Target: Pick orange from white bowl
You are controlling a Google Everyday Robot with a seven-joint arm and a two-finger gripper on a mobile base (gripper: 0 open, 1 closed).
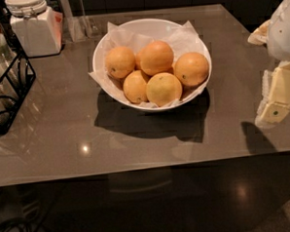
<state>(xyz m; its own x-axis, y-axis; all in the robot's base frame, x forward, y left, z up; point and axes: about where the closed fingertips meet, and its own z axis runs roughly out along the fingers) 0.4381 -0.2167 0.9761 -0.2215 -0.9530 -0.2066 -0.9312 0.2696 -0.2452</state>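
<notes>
five oranges in one white bowl [100,48], the orange [192,69] with the stem dot sits left of the gripper [276,105], well apart, can't tell if it's open or closed

One view only, set above the near edge of the tabletop [63,127], looking down and forward across it at a steep slant, fairly close, white bowl [152,22] in the upper middle of the frame, hand [276,99] at the right edge, middle height, partly cropped.
</notes>
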